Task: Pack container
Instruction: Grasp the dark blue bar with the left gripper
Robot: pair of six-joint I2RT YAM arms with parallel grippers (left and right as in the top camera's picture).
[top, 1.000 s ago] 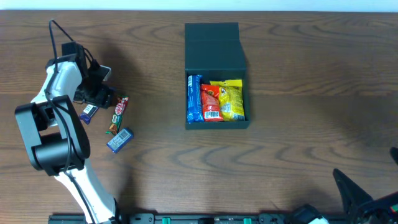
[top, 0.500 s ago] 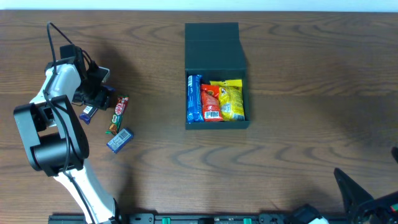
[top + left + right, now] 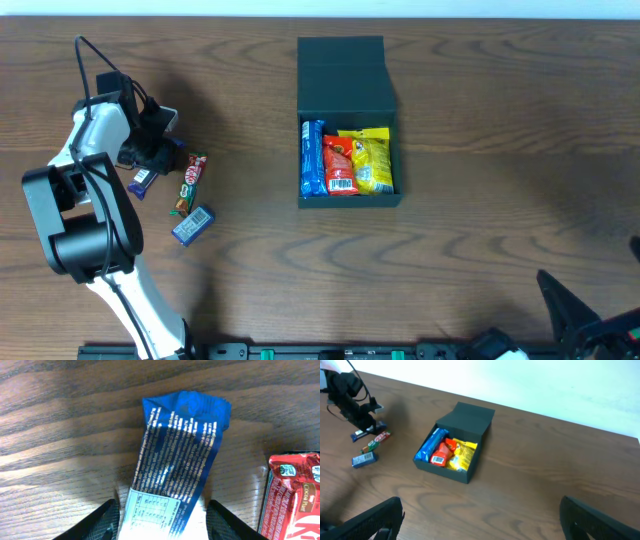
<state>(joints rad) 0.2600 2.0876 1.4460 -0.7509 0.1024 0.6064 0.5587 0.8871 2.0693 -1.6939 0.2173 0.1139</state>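
The container point(image 3: 347, 72), a dark teal-grey box with its flap lid folded back, sits at the table's middle back and also shows in the right wrist view point(image 3: 470, 414). In it lie a blue packet point(image 3: 313, 157), an orange-red packet point(image 3: 340, 166) and a yellow packet point(image 3: 375, 160). My left gripper point(image 3: 150, 166) is low at the far left, open, its fingers point(image 3: 162, 516) straddling a dark blue snack packet point(image 3: 180, 455) that lies flat on the table. My right gripper point(image 3: 480, 520) is open and empty, raised near the front right corner point(image 3: 590, 318).
A red KitKat bar point(image 3: 192, 174) lies just right of the dark blue packet, also at the left wrist view's right edge point(image 3: 292, 495). A light blue packet point(image 3: 192, 226) lies nearer the front. The left arm's base point(image 3: 214, 351) stands at the front left.
My left gripper has closed partway over the dark blue packet. The container, the other packets and my right arm have not moved.
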